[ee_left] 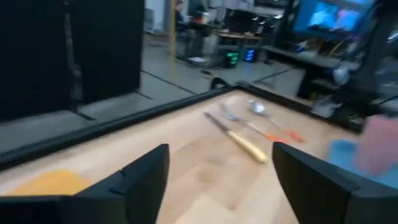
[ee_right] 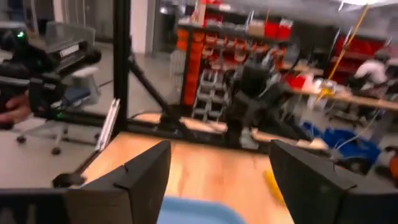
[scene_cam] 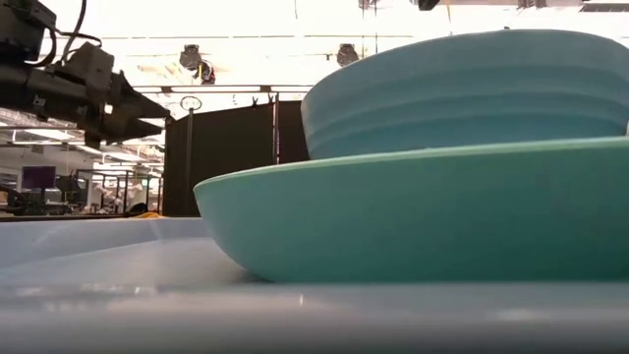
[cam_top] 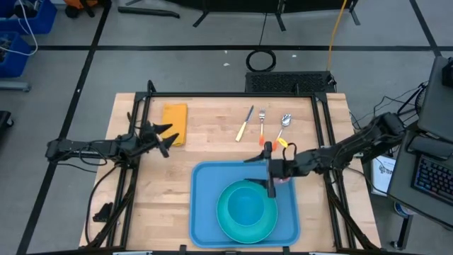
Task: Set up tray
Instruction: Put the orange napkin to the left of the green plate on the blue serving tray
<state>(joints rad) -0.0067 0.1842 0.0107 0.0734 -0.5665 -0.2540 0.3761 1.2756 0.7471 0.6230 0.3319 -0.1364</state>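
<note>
The right claw [cam_top: 271, 172] hangs wide open and empty over the far rim of the tray [cam_top: 207, 212] — likely clear of the plate [cam_top: 247, 212] and bowl [cam_top: 246, 202] stacked just below it, so they sit undisturbed. The left claw [cam_top: 164, 136], also wide open and empty, hovers beside the napkin [cam_top: 175, 122], well away from the tray. The tray is blue, flat, round-cornered, with a raised rim

no readable text, labels, brands, numbers or signs anywhere
</note>
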